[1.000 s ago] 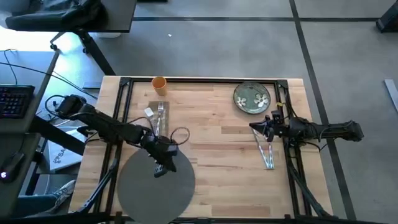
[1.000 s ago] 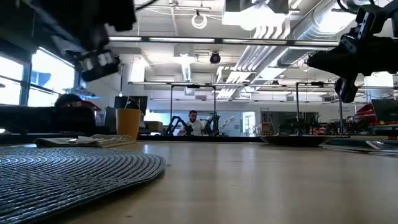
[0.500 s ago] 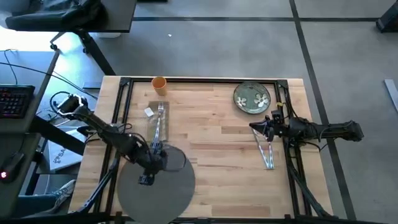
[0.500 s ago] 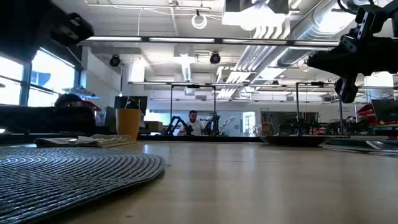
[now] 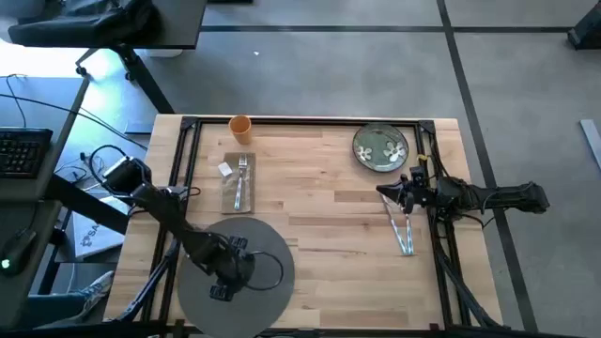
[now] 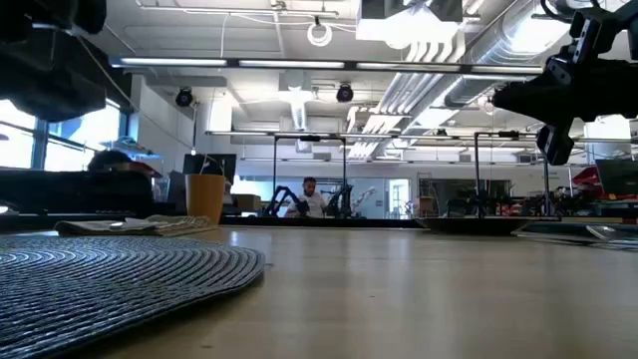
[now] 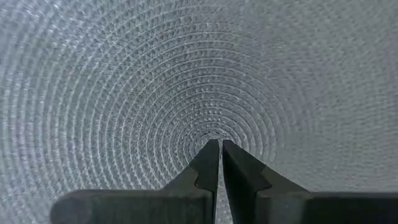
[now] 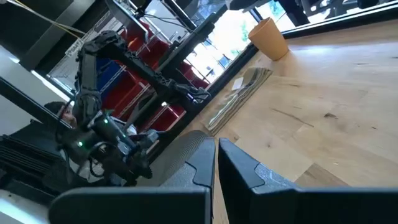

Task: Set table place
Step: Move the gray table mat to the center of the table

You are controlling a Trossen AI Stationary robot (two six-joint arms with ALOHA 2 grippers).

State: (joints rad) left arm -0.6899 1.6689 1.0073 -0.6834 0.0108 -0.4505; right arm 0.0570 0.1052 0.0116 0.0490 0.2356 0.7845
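Left gripper (image 5: pixel 217 293), fingers pressed together and empty, hangs over the placemat (image 5: pixel 272 300).

- The table (image 5: pixel 319 202) is pale, smooth wood in butcher-block strips, edged by black metal.
- The placemat (image 7: pixel 124 81) is coarse, matt grey weave in rings.
- The plate (image 5: pixel 380 148) looks glossy green.

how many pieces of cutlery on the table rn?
3, as far as visible: a fork on the napkin below the orange cup; two silver pieces under the right gripper.
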